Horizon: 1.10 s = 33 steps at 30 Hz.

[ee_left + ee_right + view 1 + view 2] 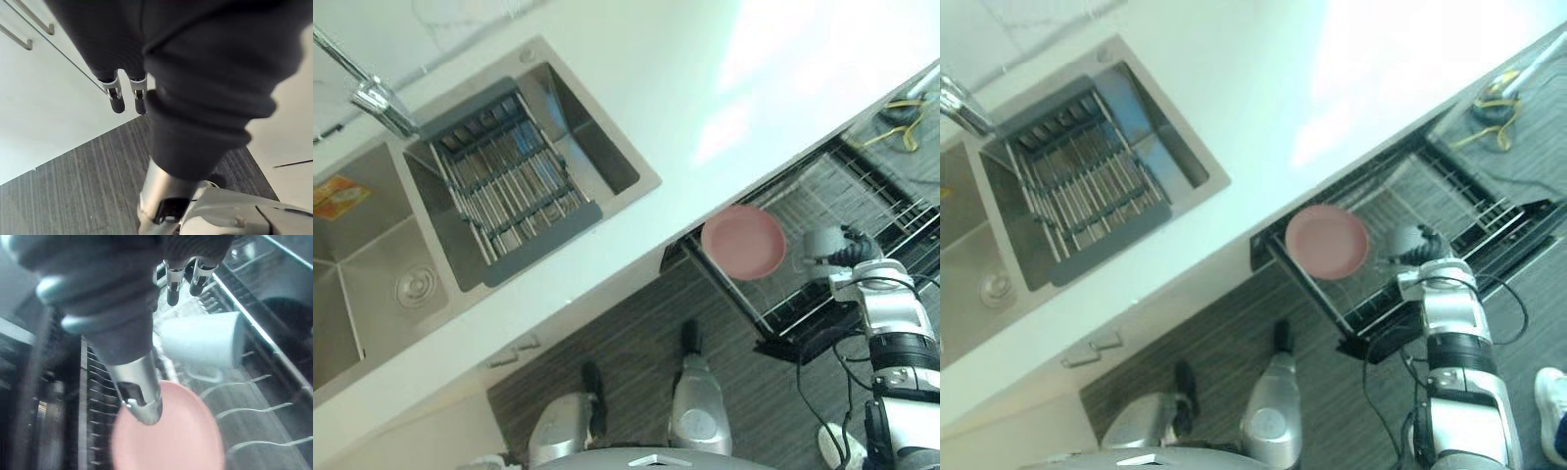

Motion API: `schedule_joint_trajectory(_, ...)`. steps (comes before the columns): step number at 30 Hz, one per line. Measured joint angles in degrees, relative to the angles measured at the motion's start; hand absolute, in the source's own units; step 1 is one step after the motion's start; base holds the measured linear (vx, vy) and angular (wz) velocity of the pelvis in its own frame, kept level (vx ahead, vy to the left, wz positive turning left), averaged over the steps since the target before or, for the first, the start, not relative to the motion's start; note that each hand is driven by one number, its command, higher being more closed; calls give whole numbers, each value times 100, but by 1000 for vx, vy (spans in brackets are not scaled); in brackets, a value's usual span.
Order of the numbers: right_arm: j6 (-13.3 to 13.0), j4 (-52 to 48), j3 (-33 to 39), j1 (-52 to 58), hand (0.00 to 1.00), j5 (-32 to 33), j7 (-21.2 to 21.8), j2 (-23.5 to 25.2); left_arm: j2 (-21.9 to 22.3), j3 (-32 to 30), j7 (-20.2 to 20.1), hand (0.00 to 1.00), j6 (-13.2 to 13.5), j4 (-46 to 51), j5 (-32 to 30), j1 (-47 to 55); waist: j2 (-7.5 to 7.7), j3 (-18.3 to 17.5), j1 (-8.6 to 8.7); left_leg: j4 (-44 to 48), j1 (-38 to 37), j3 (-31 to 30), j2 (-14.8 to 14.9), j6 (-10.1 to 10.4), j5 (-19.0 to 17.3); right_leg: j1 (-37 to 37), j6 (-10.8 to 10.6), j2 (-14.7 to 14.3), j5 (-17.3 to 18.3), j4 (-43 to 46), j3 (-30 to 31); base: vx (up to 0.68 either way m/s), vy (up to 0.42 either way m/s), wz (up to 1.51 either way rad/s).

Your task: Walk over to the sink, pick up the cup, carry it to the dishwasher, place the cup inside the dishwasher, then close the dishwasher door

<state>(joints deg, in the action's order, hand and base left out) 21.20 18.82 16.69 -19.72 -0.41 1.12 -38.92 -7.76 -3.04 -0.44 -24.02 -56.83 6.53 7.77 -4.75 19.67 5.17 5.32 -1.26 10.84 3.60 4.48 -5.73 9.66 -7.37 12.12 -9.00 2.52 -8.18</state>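
Pink plate (pixel 744 242), pale bluish-white cup (pixel 200 340), dark grey striped floor (pixel 73 186), white countertop (pixel 656 78).

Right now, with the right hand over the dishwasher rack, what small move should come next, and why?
Probably lift the right hand straight up, clear of the wire dishwasher rack. The white ceramic cup lies on its side in the rack beside the round pink plate, and the fingers look straight, not curled round it.

Bright glare washes out the white countertop (pixel 744 59).
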Motion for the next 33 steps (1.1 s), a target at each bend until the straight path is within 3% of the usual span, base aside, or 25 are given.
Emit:
schedule_joint_trajectory(4,-608,-915,748,512,0,475,-737,536,13,-193,8,0,-107,6,-6,133,197,-238,68,-74,-186,65,110,66,-48,-242,21,-129,-20,-176,34,29,-23,-10)
schedule_joint_trajectory(5,-886,-1040,1133,723,0,491,-969,682,49,-304,17,0,-160,21,-4,204,282,-390,135,-122,-208,116,129,87,-64,-246,24,-156,-24,-226,60,45,1,-17)
schedule_joint_trajectory(7,-1153,-1099,1584,927,0,631,-1205,678,95,-373,45,0,-240,74,-3,257,334,-442,163,-196,-299,215,129,88,-67,-252,19,-167,-32,-252,149,60,18,-22)
schedule_joint_trajectory(8,-1382,-1077,2117,1156,0,886,-1439,668,106,-383,100,0,-276,125,7,354,361,-541,262,-253,-313,260,126,88,-67,-249,9,-189,-45,-311,169,52,9,-17)
schedule_joint_trajectory(9,-1441,-1039,2321,1252,0,988,-1517,654,107,-391,127,0,-297,136,13,378,368,-564,292,-252,-327,280,127,90,-69,-249,8,-208,-45,-321,185,79,6,-22)
schedule_joint_trajectory(12,-1727,-83,3114,1629,0,1723,-1956,395,119,-421,237,0,-517,233,28,447,410,-638,407,-374,-465,360,142,103,-76,-255,4,-239,-49,-323,271,78,14,-18)
schedule_joint_trajectory(16,-1995,1068,3919,2128,0,3211,-2415,345,100,-621,306,0,-907,447,149,540,434,-764,525,-461,-508,387,140,106,-76,-253,-9,-239,-17,-323,257,23,2,-2)
schedule_joint_trajectory(17,-2036,1176,4032,2256,0,3559,-2419,403,97,-705,310,0,-974,457,184,554,430,-805,535,-465,-509,385,136,105,-77,-253,-9,-234,-10,-320,253,0,0,0)
schedule_joint_trajectory(19,-2371,1181,4327,2479,0,4659,-2234,840,88,-970,268,0,-1139,486,231,585,433,-890,534,-499,-497,367,131,102,-75,-243,-5,-223,5,-314,200,-23,-14,4)
schedule_joint_trajectory(20,-2453,1181,4361,2504,100,4870,-2153,984,98,-1031,267,0,-1158,513,231,611,428,-909,537,-516,-495,357,130,99,-71,-242,-3,-218,11,-314,178,-38,-25,11)
schedule_joint_trajectory(22,-2751,1175,4471,2516,100,5373,-1640,1639,114,-1060,240,0,-1179,651,232,684,395,-931,509,-564,-460,333,112,120,-46,-225,41,-187,63,-305,122,-36,-17,14)
schedule_joint_trajectory(25,-2912,1174,4436,2458,100,5649,-976,2324,282,-1244,269,0,-1182,737,222,687,264,-964,353,-569,-348,324,99,122,-14,-149,40,-127,72,-260,40,-29,-13,16)
schedule_joint_trajectory(29,-3092,1192,4350,2264,100,5759,-509,2763,483,-1283,247,0,-1142,861,212,670,-73,-967,202,-657,-297,332,101,112,123,-157,1,7,240,-39,-243,7,-4,43)
schedule_joint_trajectory(33,-3181,1279,3876,2005,100,5982,-288,2993,530,-1283,92,0,-1006,888,207,619,-155,-914,-25,-669,-161,334,98,61,285,-154,-55,166,382,165,-517,5,-5,51)
